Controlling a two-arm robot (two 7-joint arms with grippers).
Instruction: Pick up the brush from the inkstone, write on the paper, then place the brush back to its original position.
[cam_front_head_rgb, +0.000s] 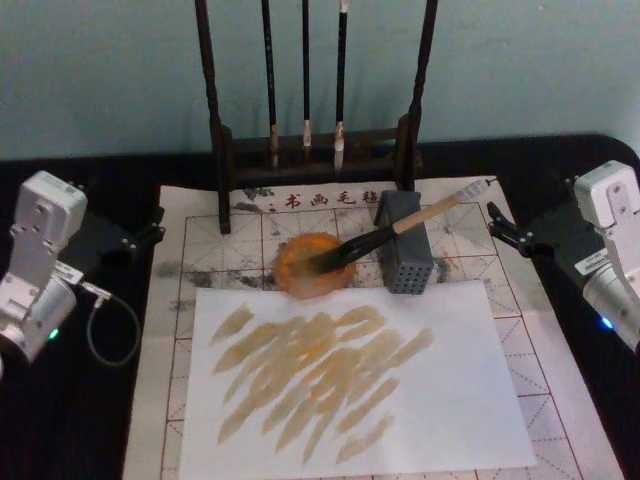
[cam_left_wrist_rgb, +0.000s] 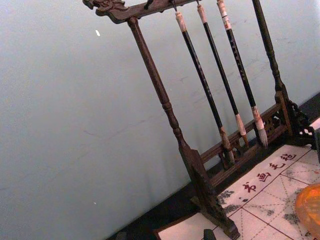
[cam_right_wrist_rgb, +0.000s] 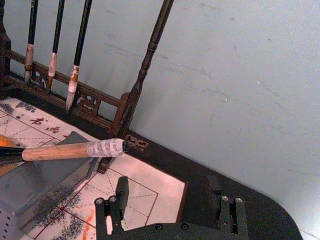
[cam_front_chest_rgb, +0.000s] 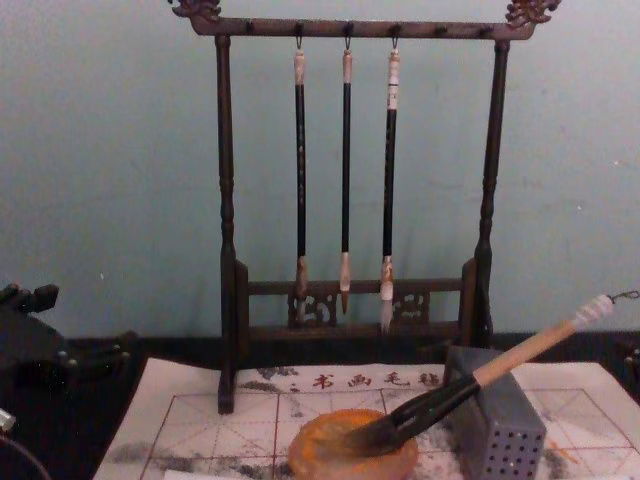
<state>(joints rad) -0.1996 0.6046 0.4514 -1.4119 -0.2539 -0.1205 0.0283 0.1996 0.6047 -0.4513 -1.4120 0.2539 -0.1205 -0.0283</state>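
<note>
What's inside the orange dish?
The brush rests its inky bristles in the inkstone, beside dark smears on the orange floor. The floor beneath the bristles is covered.

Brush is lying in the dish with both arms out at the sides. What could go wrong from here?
1. The brush only leans on the grey box; a push from the right pincer could roll it off or flick ink from the inkstone.
2. The rack stands close behind, so a high lift may strike it.

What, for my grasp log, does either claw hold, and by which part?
Nothing is held: the brush rests on the inkstone and grey box, left claw and right claw clear of it.
</note>
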